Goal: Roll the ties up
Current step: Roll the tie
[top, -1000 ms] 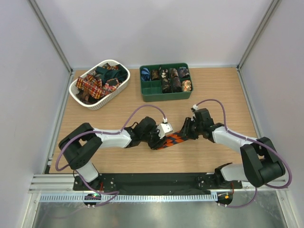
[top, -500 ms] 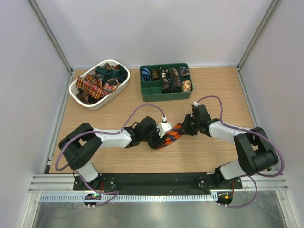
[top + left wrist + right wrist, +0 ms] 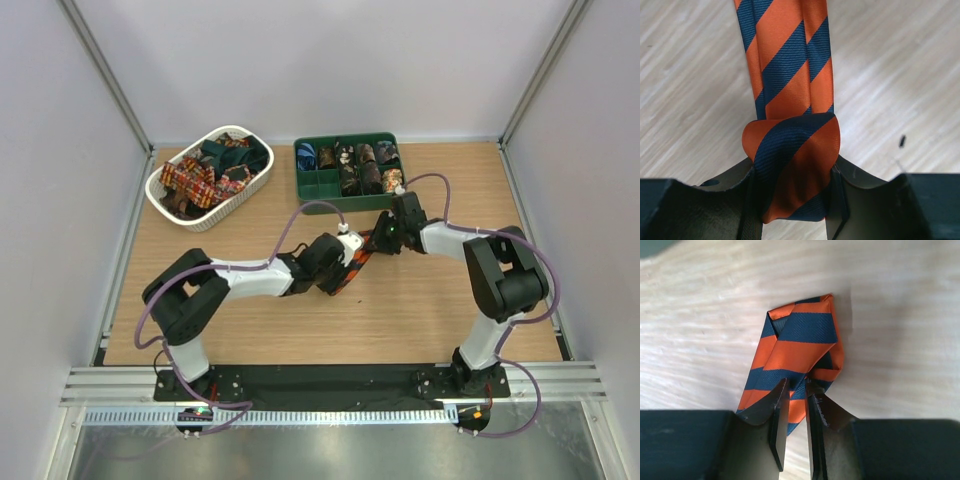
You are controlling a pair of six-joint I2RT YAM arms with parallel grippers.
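Observation:
An orange-and-dark-blue striped tie (image 3: 358,262) lies on the wooden table between my two grippers. My left gripper (image 3: 338,272) is shut on its rolled end; in the left wrist view the roll (image 3: 792,162) sits between the jaws and the flat tie runs away up the frame. My right gripper (image 3: 385,235) is shut on the tie's other, folded end (image 3: 800,347), pinching the fabric between nearly closed fingers. More ties, red plaid and dark green among them, are piled in the white basket (image 3: 180,205).
A green compartment tray (image 3: 348,203) at the back centre holds several rolled ties. The white basket stands at the back left. Grey walls enclose the table on three sides.
Both grippers moved away from the arm bases with the tie. The right gripper now sits close to the green tray. The visible stretch of tie between them is shorter.

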